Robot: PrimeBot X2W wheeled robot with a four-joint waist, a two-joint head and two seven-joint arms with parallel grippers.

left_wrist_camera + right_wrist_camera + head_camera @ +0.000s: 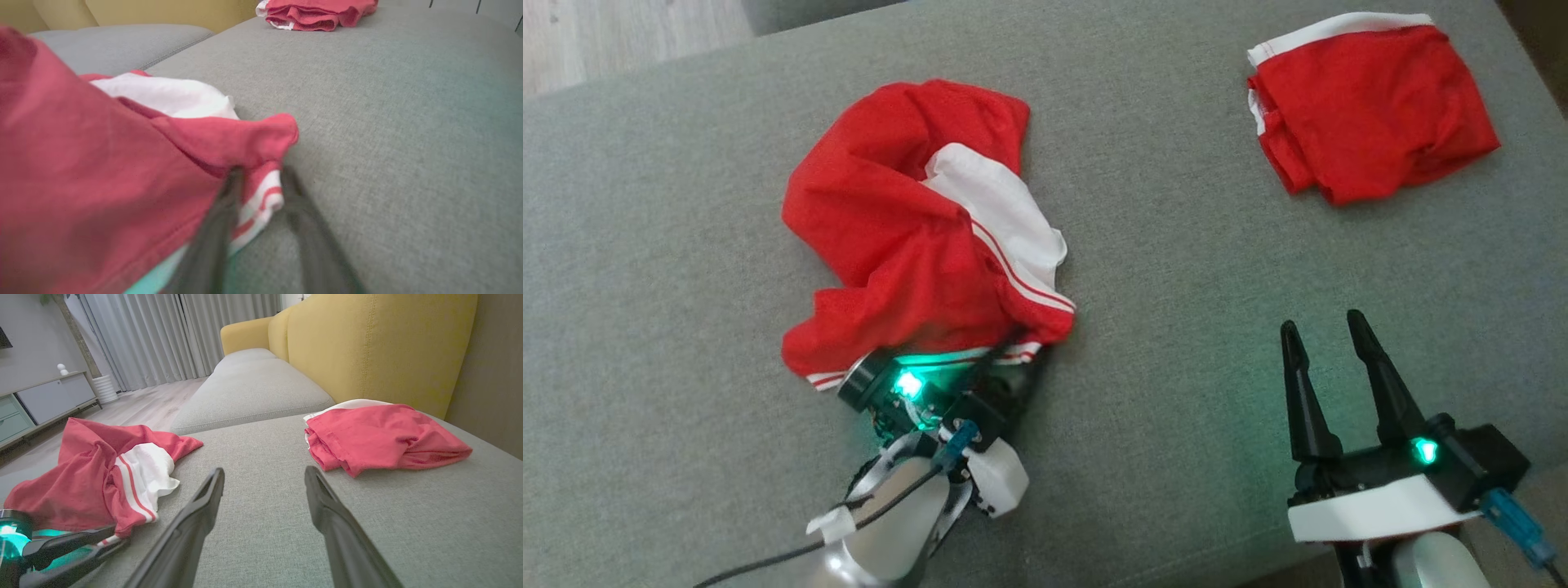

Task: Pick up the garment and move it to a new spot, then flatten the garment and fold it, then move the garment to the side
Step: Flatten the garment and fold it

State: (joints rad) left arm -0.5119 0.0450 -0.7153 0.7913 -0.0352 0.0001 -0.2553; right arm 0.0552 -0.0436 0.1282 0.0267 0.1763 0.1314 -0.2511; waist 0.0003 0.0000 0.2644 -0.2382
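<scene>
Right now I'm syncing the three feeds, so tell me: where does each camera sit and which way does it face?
Head: above, looking down on the grey cushion; left gripper at the crumpled garment, right gripper open.
Left wrist: low, along its fingers straddling the striped hem.
Right wrist: low, along its fingers towards the yellow backrest; the left gripper at lower left.
Shared: both wrist views show the folded garment.

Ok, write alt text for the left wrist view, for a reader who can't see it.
Two dark, blurred fingers of the left gripper sit either side of the striped hem of a crumpled red garment on a grey sofa cushion. A second red garment, folded, lies at the far end.
</scene>
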